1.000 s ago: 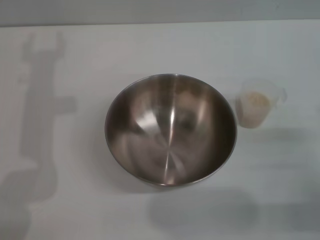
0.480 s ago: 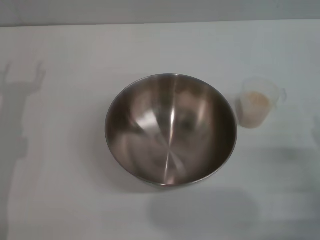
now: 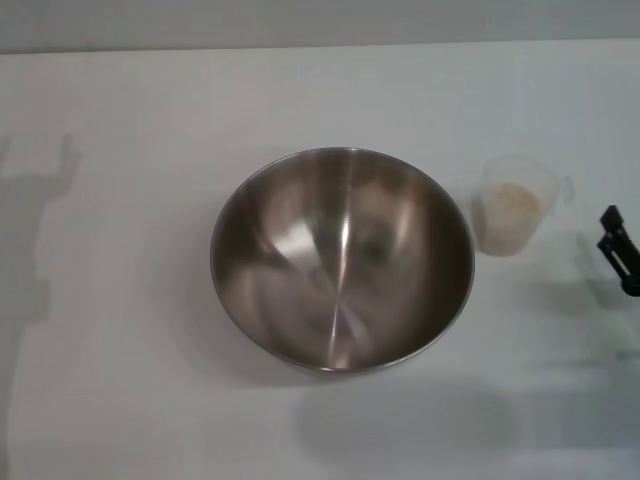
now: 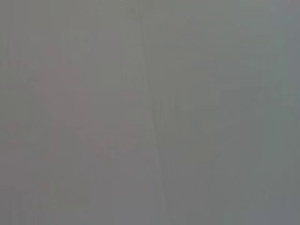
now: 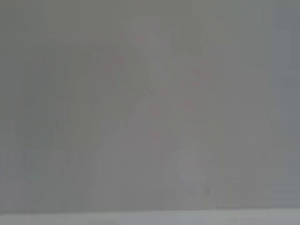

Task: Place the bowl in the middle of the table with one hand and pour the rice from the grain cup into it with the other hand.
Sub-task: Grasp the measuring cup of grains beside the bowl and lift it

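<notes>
One gripper, the right gripper (image 3: 618, 250), shows at the desk's (image 3: 130, 380) right edge, opening indeterminate, clear of the rice-filled (image 3: 513, 199) grain cup (image 3: 513, 207) beside the bowl (image 3: 341, 259).

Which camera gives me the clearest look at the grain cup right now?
The head view: the grain cup stands upright on the table beside the bowl, rice inside. Both wrist views show none of it.
</notes>
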